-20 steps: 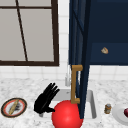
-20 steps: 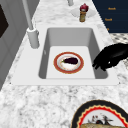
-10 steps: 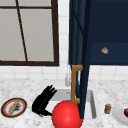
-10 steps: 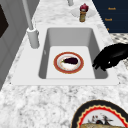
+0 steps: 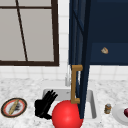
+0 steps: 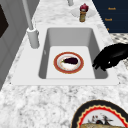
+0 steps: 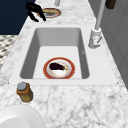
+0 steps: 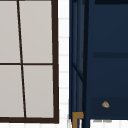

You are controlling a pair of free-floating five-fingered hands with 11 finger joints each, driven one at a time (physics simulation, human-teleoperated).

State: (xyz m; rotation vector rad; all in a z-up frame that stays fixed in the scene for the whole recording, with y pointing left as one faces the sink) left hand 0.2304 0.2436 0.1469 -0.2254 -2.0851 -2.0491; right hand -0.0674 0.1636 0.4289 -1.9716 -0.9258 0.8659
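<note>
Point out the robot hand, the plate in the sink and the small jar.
robot hand (image 6: 111, 57), left side view, on its back.
plate in the sink (image 6: 58, 68), left side view, on its red rim.
small jar (image 7: 25, 93), right side view, on its body.

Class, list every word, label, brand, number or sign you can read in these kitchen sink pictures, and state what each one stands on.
No readable text stands anywhere.
Small brown jar with grey lid: its label is a plain band, no letters legible.
Round decorated plate with black and red rim: dark marks in its middle are too blurred to read as words.
Dark blue cabinet door: no sign or label.
</note>
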